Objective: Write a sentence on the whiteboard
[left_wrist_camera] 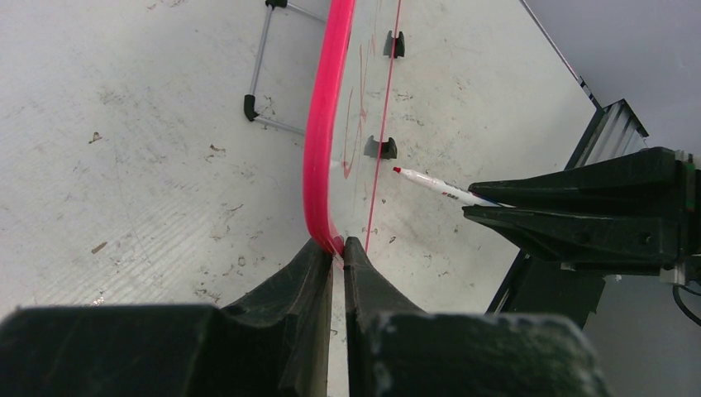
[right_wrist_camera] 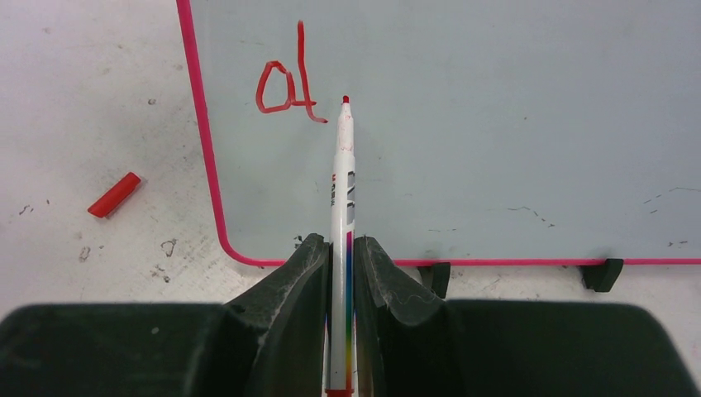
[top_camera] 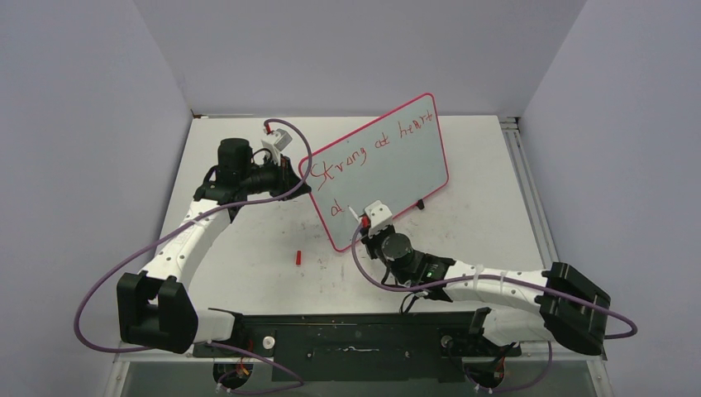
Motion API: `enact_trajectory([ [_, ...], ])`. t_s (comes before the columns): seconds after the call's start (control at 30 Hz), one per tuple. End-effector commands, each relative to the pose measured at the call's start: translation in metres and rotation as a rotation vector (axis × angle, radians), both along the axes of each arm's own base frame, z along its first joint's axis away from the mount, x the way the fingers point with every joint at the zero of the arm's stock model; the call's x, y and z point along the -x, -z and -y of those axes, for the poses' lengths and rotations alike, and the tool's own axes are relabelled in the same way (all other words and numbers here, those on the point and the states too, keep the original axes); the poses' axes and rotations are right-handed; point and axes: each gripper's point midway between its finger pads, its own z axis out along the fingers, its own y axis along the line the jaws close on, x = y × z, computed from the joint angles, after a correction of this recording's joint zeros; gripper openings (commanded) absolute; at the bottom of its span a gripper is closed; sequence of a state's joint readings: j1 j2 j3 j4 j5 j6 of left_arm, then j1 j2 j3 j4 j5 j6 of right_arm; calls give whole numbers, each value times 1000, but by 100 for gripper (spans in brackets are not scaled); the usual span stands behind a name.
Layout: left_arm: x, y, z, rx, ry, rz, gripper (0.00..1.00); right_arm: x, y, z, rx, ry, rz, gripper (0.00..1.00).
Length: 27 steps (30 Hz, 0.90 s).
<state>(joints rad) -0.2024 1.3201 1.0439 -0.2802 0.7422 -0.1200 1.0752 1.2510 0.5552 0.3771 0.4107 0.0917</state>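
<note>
The large rectangular whiteboard (top_camera: 405, 169) with the thin pink-red rim stands on the scuffed white tabletop (top_camera: 248, 240). In the top view it is at 12 o'clock from the arm bases, and its long axis runs from 8 o'clock to 2 o'clock. The black left gripper (left_wrist_camera: 339, 251) is closed tight on the rim at the board's 9 o'clock edge and steadies it. The black right gripper (right_wrist_camera: 343, 248) is at the lower left corner of the board, so it is the nearer one to the writing place. Its jaws press on the slim white marker (right_wrist_camera: 342, 178) with a red tip, whose long axis points to 12 o'clock in the right wrist view. The red handwritten sentence (top_camera: 364, 149) reads "Strong at heart" in the upper line. The second line (right_wrist_camera: 285, 87) has only "al", at 10 o'clock from the tip and just beside it. Whether the tip touches the surface cannot be told. The bare surface lies at 3 o'clock from the tip, so the next stroke probably needs a shift that way. A small red cap (right_wrist_camera: 114, 194) lies on the tabletop at 8 o'clock, outside the rim.
</note>
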Motion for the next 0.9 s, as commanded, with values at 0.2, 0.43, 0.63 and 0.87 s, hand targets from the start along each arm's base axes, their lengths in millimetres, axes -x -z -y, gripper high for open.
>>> enact_trajectory([
  [0.2,0,-21,3,21,16,82,0,-2,-55,-1,-100,-9,94,5],
  [0.43,0,-21,3,22,16,84,0,-5,-52,-10,-99,-29,95,5],
  [0.63,0,-22,3,24,19,86,0,-9,-51,-18,-99,-35,99,5],
  [0.87,0,-22,3,25,21,85,0,-15,-47,-24,-91,-38,96,5],
])
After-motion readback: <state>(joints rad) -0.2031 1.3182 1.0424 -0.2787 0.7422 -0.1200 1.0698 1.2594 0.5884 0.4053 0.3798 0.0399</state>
